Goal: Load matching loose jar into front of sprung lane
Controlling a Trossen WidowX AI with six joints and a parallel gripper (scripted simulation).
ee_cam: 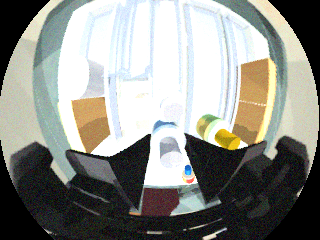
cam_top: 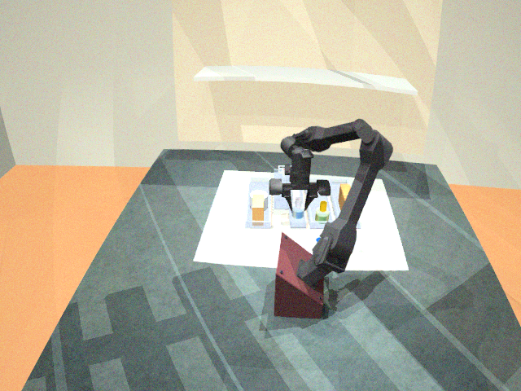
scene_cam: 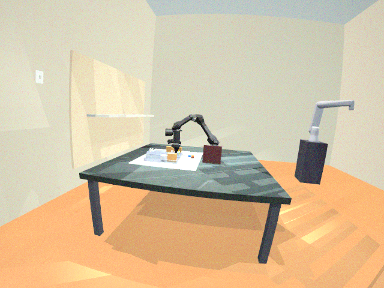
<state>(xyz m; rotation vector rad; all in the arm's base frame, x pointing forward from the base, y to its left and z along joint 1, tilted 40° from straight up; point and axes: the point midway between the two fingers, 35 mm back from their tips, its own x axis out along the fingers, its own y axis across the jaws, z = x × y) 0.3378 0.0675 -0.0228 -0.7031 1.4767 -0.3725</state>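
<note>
My gripper points down and is shut on a clear jar with a blue band and pale lid. The jar is upright at the front end of the middle lane, just behind the low front stop. Directly behind it in the wrist view is a second pale round-topped jar, inside the same lane. Whether the two touch, and whether the held jar's base rests on the floor, cannot be told. The pusher plate is not clearly visible.
A green jar with yellow cap stands in the lane to the right. Orange boxes stand in the outer lanes, with a white cylinder at left. A small blue-topped item lies in front on the white mat.
</note>
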